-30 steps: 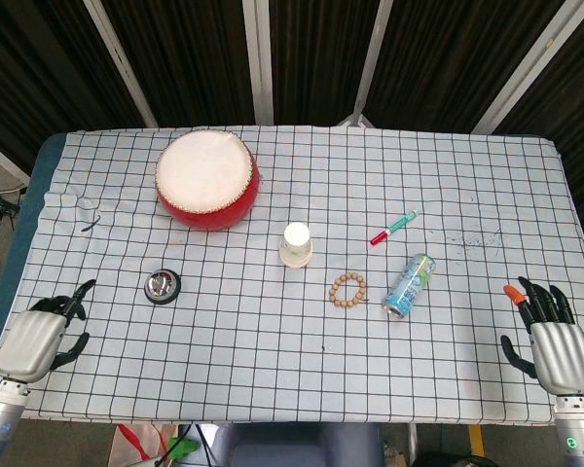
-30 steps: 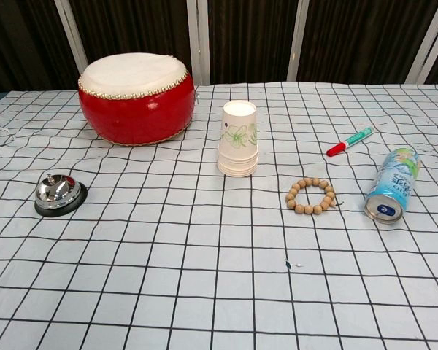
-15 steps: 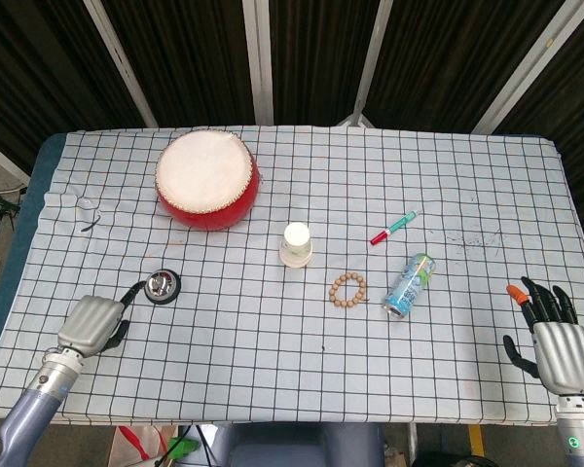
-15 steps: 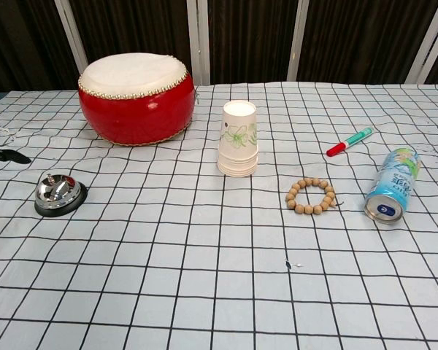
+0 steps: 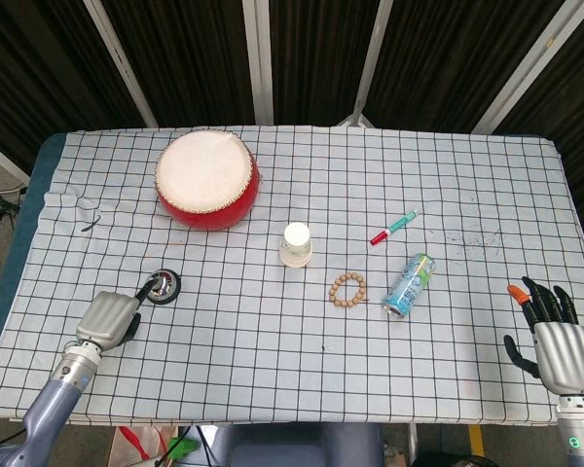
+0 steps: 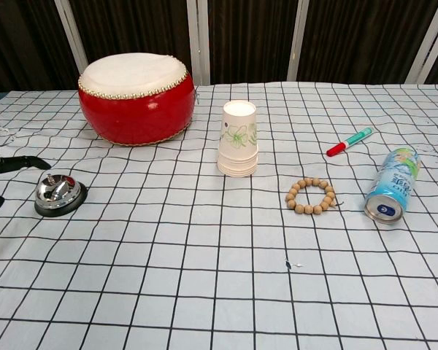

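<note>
Step in hand: the left hand (image 5: 110, 313) hovers at the lower left of the head view, with a dark finger stretched out toward the round chrome desk bell on a black base (image 5: 162, 286). By judgement this is the approach to the bell, before any press.
Left hand: it holds nothing; one finger points forward and the others look curled in, but the pictures do not show this clearly. In the chest view a dark finger (image 6: 29, 162), the thumb and a bit of the silver hand enter at the left edge, the fingertip, just beside the bell (image 6: 58, 195) and a little above it; contact cannot be told.
Next move, as a judgement: the fingertip must come over the small button on top of the dome and go straight down, since a push from the side may slide the bell on the cloth.
Bell: low shiny dome, standing upright in the left part of the white checked tablecloth (image 5: 273, 370), below the red drum with a pale skin (image 5: 206, 180).
Middle: a stack of white paper cups (image 5: 296, 244), a wooden bead bracelet (image 5: 348, 290).
Right: a red and green marker pen (image 5: 394, 228), a lying blue drink can (image 5: 409, 285).
Right hand (image 5: 555, 339): lower right corner, fingers apart, holding nothing, well apart from the can.
</note>
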Motion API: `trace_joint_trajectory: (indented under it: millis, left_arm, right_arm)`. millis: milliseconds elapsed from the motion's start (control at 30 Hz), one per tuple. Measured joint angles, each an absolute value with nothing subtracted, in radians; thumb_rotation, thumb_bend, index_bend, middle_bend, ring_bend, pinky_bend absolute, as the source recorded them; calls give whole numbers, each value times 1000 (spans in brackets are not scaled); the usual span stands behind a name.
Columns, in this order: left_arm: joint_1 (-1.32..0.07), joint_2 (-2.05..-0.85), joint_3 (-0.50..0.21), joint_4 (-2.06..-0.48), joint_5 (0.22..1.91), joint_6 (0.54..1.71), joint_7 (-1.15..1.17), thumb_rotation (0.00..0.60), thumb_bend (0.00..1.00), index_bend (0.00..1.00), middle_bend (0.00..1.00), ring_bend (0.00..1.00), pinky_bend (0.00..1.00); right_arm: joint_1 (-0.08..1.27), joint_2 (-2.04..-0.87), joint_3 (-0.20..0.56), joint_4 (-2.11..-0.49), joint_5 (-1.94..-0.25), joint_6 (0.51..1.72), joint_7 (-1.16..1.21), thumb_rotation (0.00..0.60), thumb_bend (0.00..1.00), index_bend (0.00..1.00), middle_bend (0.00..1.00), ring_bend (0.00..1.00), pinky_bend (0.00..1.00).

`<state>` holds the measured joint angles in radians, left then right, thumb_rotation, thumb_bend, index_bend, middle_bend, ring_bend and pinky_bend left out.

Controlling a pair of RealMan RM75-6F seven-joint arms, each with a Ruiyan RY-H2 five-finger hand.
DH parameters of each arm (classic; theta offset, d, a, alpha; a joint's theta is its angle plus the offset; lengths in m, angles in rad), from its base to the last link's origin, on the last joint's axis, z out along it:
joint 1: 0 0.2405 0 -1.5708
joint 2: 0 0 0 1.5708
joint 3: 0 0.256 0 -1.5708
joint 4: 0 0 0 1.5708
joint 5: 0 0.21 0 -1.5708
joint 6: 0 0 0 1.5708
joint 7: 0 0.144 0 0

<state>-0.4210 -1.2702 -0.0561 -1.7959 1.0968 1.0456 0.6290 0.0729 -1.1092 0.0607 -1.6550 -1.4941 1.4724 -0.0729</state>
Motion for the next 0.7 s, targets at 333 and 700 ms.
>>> trace_joint_trajectory:
  millis: [333, 700]
  left_arm:
    - [-434, -1286, -37, -1782, 1052, 1076, 655, 600, 868, 1, 826, 640, 655]
    - [-459, -1302, -24, -1761, 1034, 1075, 661, 600, 867, 0, 826, 640, 655]
  right_arm:
    - [76, -1113, 60, -1654, -1489, 1464, -83, 600, 404, 164, 83, 111, 40]
    - [79, -1116, 61, -1654, -1484, 1459, -85, 600, 402, 164, 83, 111, 39]
